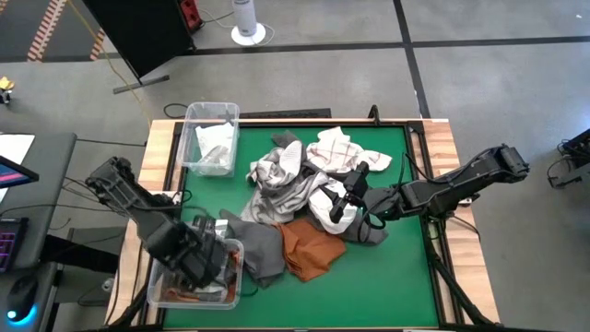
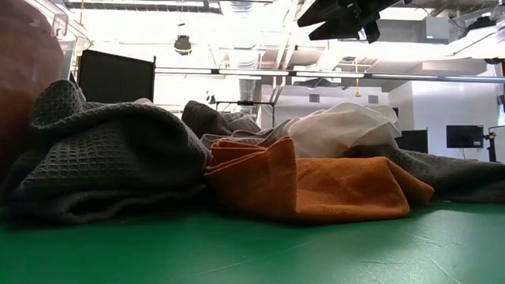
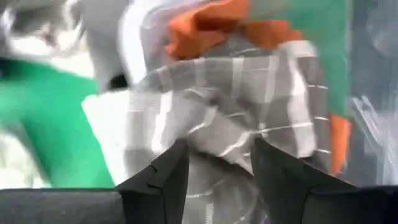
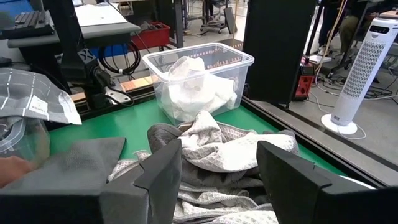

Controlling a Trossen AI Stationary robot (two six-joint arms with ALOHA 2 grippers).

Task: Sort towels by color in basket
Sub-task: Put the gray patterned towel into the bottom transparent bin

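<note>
A pile of towels lies mid-table: rust-orange (image 1: 309, 249) (image 2: 316, 185), dark grey (image 1: 263, 249) (image 2: 110, 150), white with grey checks (image 1: 336, 148), and pale grey-white ones (image 1: 281, 180). My left gripper (image 1: 207, 254) (image 3: 217, 146) is open over the near-left clear bin (image 1: 166, 286). A grey checked towel (image 3: 249, 93) (image 4: 31, 96) shows between and beyond its fingers, above that bin. My right gripper (image 1: 343, 198) (image 4: 217, 146) (image 2: 339, 20) hovers open above the pile's right side and touches nothing. My left gripper stands open with the grey checked towel (image 3: 217, 124) between and beyond its fingers, over the near-left bin. Whether the fingers touch the cloth I cannot tell, since the view is blurred.
The near-left bin holds orange cloth (image 1: 184, 295). A second clear bin (image 1: 210, 138) (image 4: 199, 81) at the far left holds white towels. Bare green mat (image 1: 396, 277) lies near and right of the pile. Wooden table rims run along both sides.
</note>
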